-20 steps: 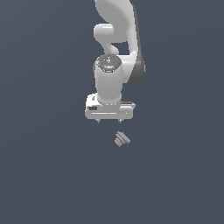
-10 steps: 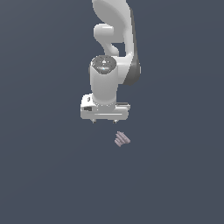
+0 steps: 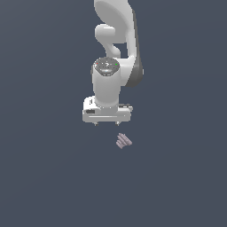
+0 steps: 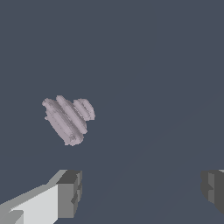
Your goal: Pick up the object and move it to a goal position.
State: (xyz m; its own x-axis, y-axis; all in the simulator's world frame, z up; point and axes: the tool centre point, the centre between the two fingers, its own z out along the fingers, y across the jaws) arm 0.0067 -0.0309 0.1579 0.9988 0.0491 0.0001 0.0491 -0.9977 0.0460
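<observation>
The object (image 3: pixel 123 141) is a tiny pale mauve-grey ridged lump lying on the dark surface; the wrist view shows the object (image 4: pixel 68 118) close up with its parallel ridges. My white gripper (image 3: pixel 107 123) hangs just above and slightly toward the exterior view's left of it, apart from it. In the wrist view the gripper (image 4: pixel 140 192) is open, its two grey fingertips (image 4: pixel 70 194) spread wide with nothing between them. The object sits beyond one fingertip, outside the gap.
The white arm (image 3: pixel 116 48) rises behind the gripper to the frame's upper edge. A plain dark grey-blue surface (image 3: pixel 48 177) fills the rest of both views.
The gripper has shifted toward the exterior view's left and a little lower over the last second. The object has not moved.
</observation>
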